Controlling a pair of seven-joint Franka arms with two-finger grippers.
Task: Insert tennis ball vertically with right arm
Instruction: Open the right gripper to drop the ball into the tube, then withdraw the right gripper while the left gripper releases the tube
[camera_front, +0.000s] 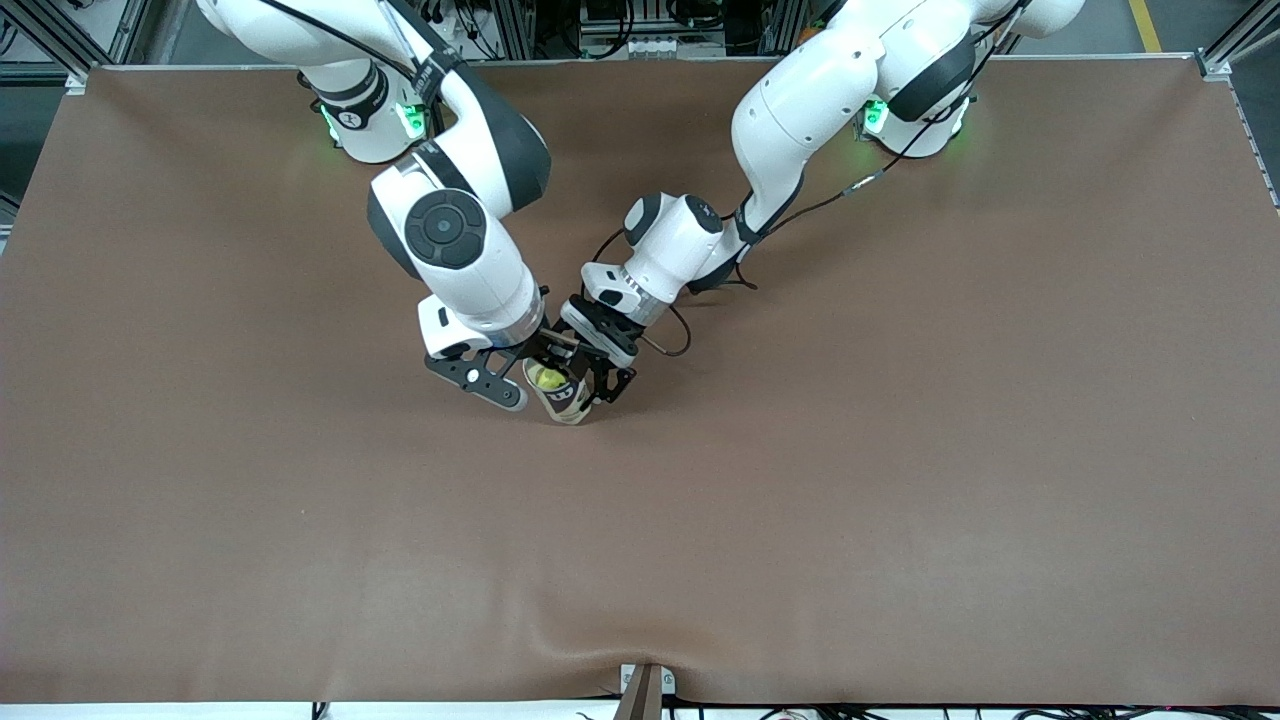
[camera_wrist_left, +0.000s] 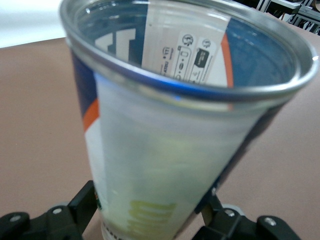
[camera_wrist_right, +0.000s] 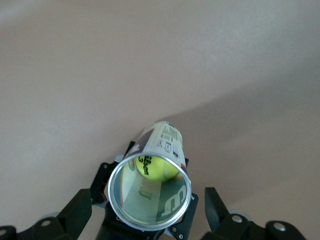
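A clear tennis-ball can (camera_front: 563, 395) with a blue, white and orange label stands mouth up near the middle of the table. My left gripper (camera_front: 592, 382) is shut on its lower part; in the left wrist view the can (camera_wrist_left: 165, 125) fills the space between the black fingers (camera_wrist_left: 82, 205). A yellow tennis ball (camera_front: 549, 378) lies inside the can. In the right wrist view the ball (camera_wrist_right: 157, 167) shows at the can's bottom, through the metal rim (camera_wrist_right: 149, 192). My right gripper (camera_wrist_right: 145, 212) is open and empty, just above the can's mouth (camera_front: 515, 372).
Brown cloth covers the whole table (camera_front: 900, 450). Both arms meet over the can, their wrists close together. A small bracket (camera_front: 645, 685) sits at the table edge nearest the front camera.
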